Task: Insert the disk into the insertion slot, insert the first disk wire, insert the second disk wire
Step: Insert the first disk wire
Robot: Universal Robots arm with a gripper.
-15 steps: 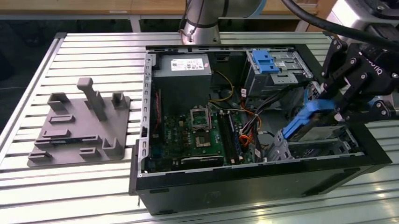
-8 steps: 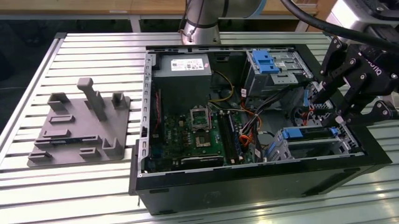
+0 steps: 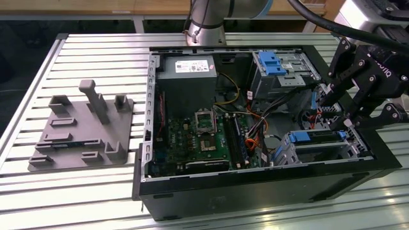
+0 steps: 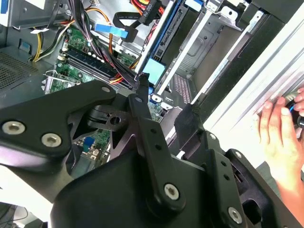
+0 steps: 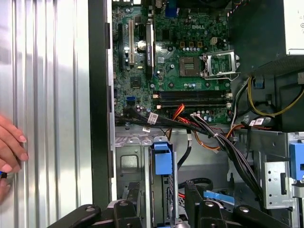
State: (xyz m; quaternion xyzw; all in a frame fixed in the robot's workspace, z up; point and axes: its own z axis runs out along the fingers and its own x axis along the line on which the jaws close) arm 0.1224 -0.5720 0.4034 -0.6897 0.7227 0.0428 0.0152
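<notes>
My pincer [image 3: 337,117] hangs over the near corner of the open computer case [image 3: 255,184], on the exterior view's right. In the first wrist view my fingers [image 5: 194,204] stand apart, and I see nothing clamped between them.

The disk [image 3: 324,138] lies just under me, a little toward the exterior view's left. As I judge, it sits already inside the insertion slot [image 3: 289,155], the low cage by the near wall. Its long axis runs along that wall, and the blue frame [image 3: 299,138] marks its left end, so my fingers are over its right end.

The bundle of wires [image 3: 255,132] lies left of the cage, between it and the motherboard [image 3: 198,139]. A person's hand [image 5: 9,145] rests on the table [image 3: 83,191] outside the near wall, apart from the disk.
</notes>
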